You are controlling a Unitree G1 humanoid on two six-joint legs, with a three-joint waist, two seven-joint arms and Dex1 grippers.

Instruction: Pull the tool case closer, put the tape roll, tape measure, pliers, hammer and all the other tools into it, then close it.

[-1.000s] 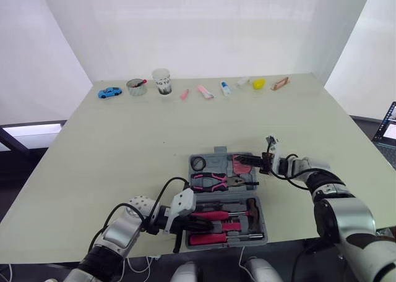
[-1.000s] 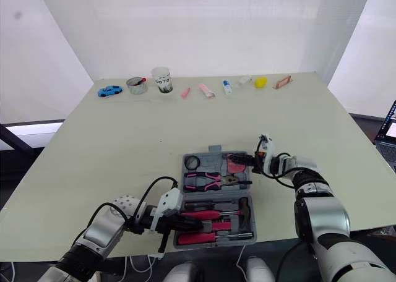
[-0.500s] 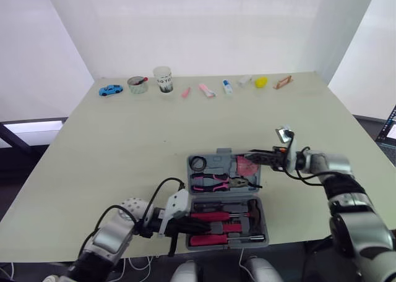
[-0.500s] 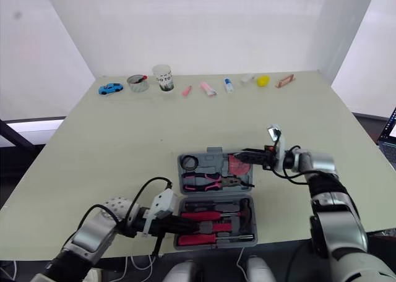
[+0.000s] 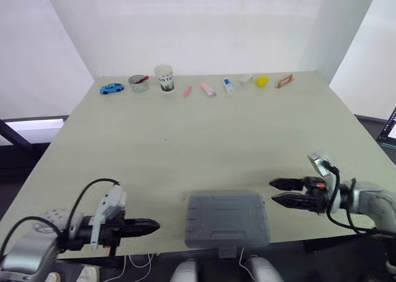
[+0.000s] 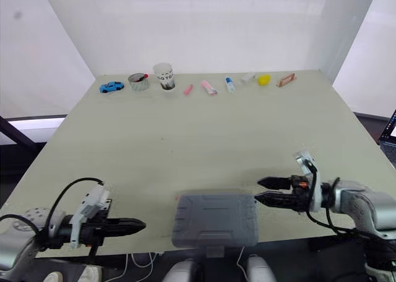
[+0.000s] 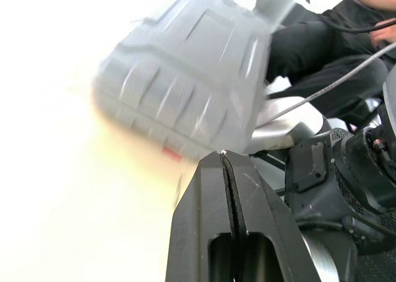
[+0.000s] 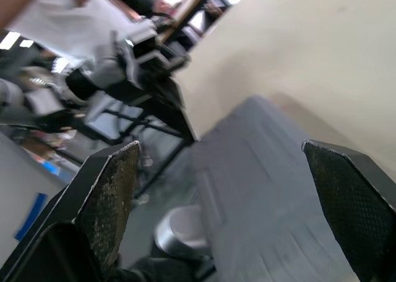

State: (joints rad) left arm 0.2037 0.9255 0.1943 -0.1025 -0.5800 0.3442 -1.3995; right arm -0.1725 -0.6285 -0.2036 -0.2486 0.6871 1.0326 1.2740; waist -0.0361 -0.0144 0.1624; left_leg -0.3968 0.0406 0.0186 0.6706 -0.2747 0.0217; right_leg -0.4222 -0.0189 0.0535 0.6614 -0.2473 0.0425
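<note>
Case: closed grey case [image 5: 227,219] lies flat at the near edge of the tabletop [image 5: 185,140], between the arms.
Left end effector [image 5: 150,225]: fingers pressed together, empty, well left of the case.
Right end effector [image 5: 273,191]: fingers spread, empty, just right of the case, not touching.
Progress: judged near complete. The case sits close, lid down, no loose tools beside it.
Left: perhaps latching.
Hidden: contents; latch state unclear; far row of small items [image 5: 206,89] too small to name.

You've got bright, even light on the table [image 5: 185,146], shadows faint, white walls [image 5: 216,28] near blown out. Left wrist view: table washed to glare, case [image 7: 185,96] smeared by blur. Right wrist view: case and background soft.
</note>
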